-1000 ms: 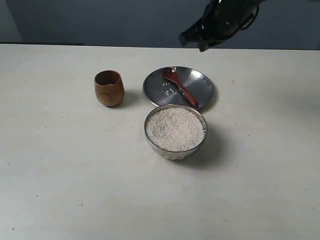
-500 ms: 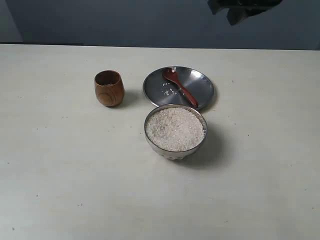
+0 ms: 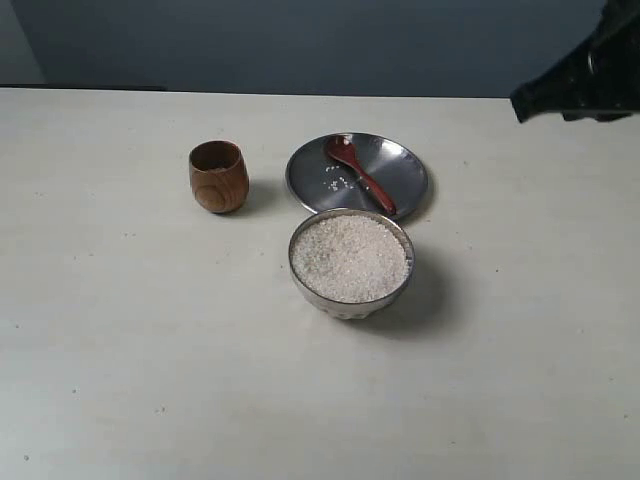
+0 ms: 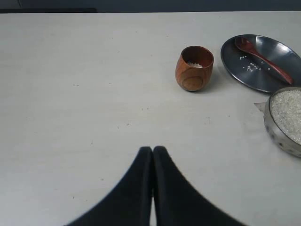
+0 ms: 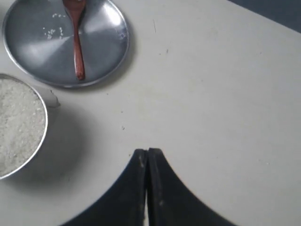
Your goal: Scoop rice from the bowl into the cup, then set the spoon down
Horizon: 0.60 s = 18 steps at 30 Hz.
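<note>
The steel bowl [image 3: 350,292] [image 5: 44,141] stands mid-table, heaped with white rice [image 3: 350,258] [image 4: 289,110] [image 5: 19,122]. Left of it is the brown wooden cup [image 3: 218,176] [image 4: 194,68], with a few grains inside. The dark wooden spoon [image 3: 360,175] [image 4: 263,59] [image 5: 76,37] lies on the flat steel plate [image 3: 400,165] [image 5: 28,33] behind the bowl. My right gripper [image 5: 147,151] is shut and empty over bare table, to the right of bowl and plate. My left gripper [image 4: 152,149] is shut and empty, well short of the cup.
A few loose grains lie on the plate beside the spoon. The right arm [image 3: 585,85] hangs dark at the exterior view's right edge. A dark wall runs behind the table's far edge [image 3: 200,92].
The right arm has swung from above the plate toward the right edge of the exterior view. Bowl, cup, spoon and plate have not moved.
</note>
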Available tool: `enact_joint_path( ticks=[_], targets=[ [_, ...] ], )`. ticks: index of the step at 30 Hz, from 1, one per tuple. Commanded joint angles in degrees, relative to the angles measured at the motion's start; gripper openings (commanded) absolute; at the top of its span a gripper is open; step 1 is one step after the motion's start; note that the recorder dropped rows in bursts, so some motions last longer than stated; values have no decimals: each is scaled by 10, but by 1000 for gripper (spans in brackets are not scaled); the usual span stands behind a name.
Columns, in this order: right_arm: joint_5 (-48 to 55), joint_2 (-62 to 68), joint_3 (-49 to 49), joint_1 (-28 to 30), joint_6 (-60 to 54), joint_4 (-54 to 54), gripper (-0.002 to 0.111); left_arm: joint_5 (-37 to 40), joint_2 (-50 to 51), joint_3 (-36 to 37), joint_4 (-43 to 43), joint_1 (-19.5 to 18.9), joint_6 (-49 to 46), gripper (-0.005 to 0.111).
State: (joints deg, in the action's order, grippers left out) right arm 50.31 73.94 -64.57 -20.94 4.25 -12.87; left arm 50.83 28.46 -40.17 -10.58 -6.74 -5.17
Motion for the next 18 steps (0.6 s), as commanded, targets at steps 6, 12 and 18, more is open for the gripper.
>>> enact_joint_path(
  ticks=[6, 12, 18],
  targets=[
    [-24, -92, 156, 3, 24, 16, 0, 1, 2, -2, 2, 0, -1, 0],
    [-33, -130, 217, 3, 24, 25, 0, 1, 2, -2, 2, 0, -1, 0],
    [-54, -129, 220, 3, 24, 25, 0, 1, 2, -2, 2, 0, -1, 0]
  ],
)
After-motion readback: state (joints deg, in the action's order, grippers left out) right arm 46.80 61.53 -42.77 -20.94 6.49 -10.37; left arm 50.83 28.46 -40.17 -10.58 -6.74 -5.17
